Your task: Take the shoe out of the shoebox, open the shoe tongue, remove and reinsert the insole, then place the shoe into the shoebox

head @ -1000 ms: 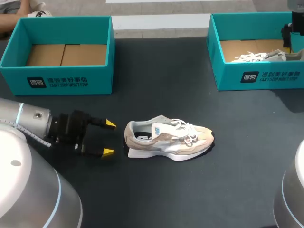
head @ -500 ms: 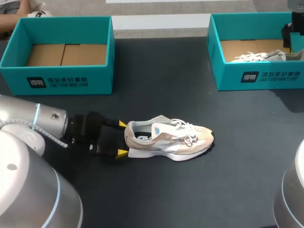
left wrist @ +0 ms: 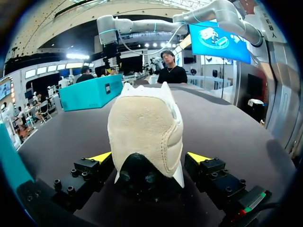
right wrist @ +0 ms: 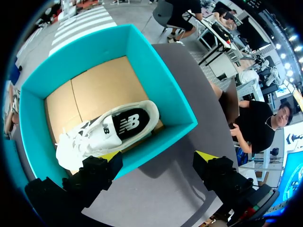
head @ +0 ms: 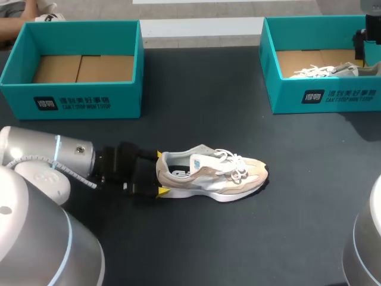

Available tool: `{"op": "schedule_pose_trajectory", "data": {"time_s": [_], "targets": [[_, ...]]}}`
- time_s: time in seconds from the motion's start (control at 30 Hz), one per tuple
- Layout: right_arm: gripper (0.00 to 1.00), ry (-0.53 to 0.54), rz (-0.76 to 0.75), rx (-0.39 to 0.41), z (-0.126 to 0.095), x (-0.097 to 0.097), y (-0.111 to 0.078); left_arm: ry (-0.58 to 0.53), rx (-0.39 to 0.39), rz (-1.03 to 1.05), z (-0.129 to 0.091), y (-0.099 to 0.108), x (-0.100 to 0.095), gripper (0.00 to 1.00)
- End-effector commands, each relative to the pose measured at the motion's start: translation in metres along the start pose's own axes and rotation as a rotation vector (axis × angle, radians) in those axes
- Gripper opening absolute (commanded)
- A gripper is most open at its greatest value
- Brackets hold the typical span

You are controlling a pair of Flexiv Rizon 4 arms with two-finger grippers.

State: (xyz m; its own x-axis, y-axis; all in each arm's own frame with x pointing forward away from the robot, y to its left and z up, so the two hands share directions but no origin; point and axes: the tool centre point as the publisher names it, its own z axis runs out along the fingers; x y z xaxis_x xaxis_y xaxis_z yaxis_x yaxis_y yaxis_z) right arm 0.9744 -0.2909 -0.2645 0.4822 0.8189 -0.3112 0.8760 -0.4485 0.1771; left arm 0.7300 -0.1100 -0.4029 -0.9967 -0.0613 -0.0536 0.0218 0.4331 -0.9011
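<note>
Past the shoe's [head: 211, 174] heel end, the left box [head: 71, 101] holds only its cardboard floor. Past its toe end, the right box [head: 333, 95] holds a white shoe [head: 324, 71], and my right gripper [right wrist: 158, 155] hangs spread over that box's wall. The shoe stands on the table [head: 238, 238]. My left gripper [head: 161, 173] has slid forward from short of the heel, and its spread fingers now flank the heel without pinching it.

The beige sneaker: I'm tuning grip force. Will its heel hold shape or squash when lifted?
The sneaker likely holds shape: its heel looks stiff where the left gripper straddles it. Pushed, it should slide, not tip, resting flat on a wide sole.
</note>
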Motion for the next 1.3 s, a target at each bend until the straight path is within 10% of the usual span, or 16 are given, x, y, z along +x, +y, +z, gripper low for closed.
{"op": "schedule_pose_trajectory", "data": {"time_s": [0.03,0.53,0.7,1.3], "targets": [[1.00,0.002,0.001,-0.002,0.000,0.000,-0.001,-0.004,0.000,-0.002,0.012,0.004,-0.002,1.00],[1.00,0.002,0.001,-0.002,0.000,0.000,-0.001,0.001,0.016,-0.017,0.028,0.008,-0.005,0.98],[1.00,0.002,0.001,-0.002,0.000,0.000,-0.001,-0.004,0.021,-0.019,0.030,0.009,-0.003,0.00],[1.00,0.002,0.001,-0.002,0.000,0.000,-0.001,-0.035,0.037,-0.032,0.026,0.007,0.010,0.00]]}}
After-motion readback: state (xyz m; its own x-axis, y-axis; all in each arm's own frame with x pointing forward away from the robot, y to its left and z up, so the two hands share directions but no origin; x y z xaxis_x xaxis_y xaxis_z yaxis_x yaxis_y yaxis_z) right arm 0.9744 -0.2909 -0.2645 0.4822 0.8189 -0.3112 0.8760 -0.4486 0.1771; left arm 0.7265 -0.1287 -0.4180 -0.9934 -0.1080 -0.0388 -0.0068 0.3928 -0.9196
